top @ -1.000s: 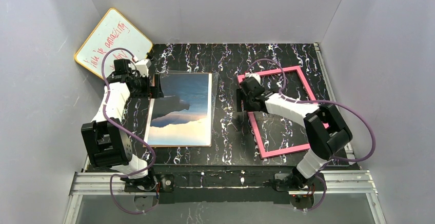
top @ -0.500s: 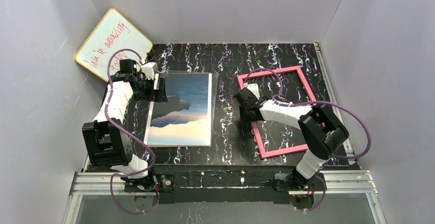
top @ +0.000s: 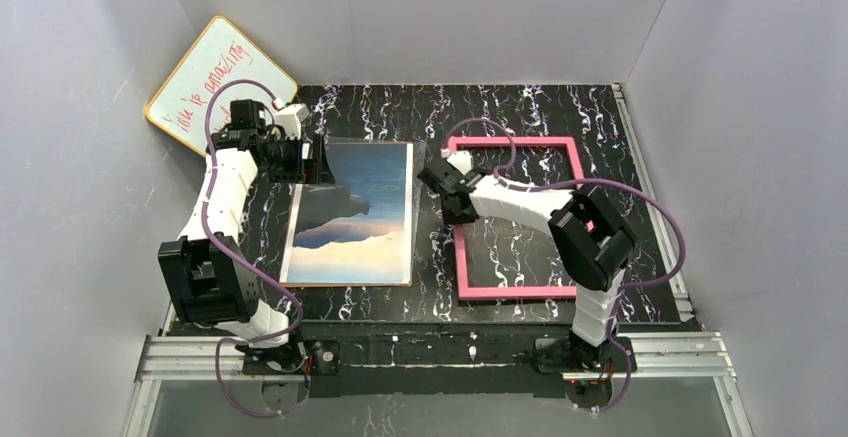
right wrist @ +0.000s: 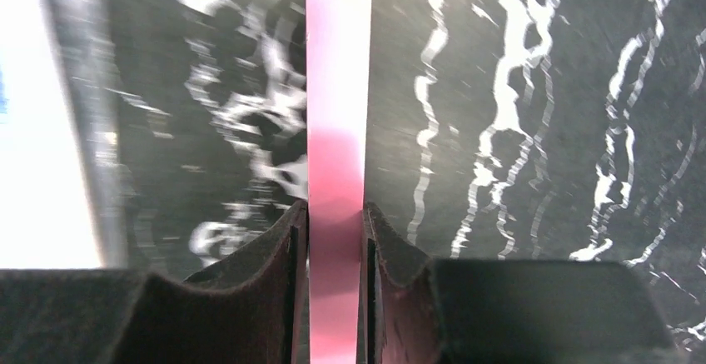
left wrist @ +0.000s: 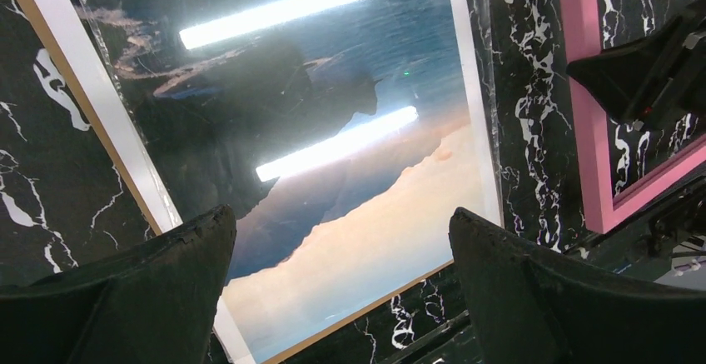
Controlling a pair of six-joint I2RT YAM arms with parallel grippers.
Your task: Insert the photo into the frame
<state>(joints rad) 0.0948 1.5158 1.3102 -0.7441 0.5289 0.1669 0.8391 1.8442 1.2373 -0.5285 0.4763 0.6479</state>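
The photo [top: 360,212], a large rectangular print of blue sea, dark headlands and a peach-orange sky, lies flat and face up on the left half of the black, white-veined marble-pattern counter [top: 440,107]. A glossy clear sheet [left wrist: 275,14] seems to lie over it (the left wrist view catches two bright strip-light reflections across the picture [left wrist: 358,172]), and a thin brown edge runs along the print's white border.

The frame [top: 510,292], a thin pink rectangular picture frame, lies flat on the right half of the counter. It sits just beside the photo without touching it, with a strip of bare counter between them. Marble pattern shows through its opening.

The left gripper [top: 310,162] hangs over the photo's far left corner with its jaws spread wide and nothing between them. In its own camera the two dark fingers stand well apart above the print [left wrist: 340,218].

The right gripper [top: 445,182] is at about the middle of the frame's left rail. Its wrist view shows the two fingers pressed against either side of the narrow pink rail [right wrist: 337,89], so it is closed on the frame [right wrist: 335,210].

A white whiteboard [top: 220,82] with a yellow edge, rounded corners and red writing leans against the far left wall, well apart from the frame.
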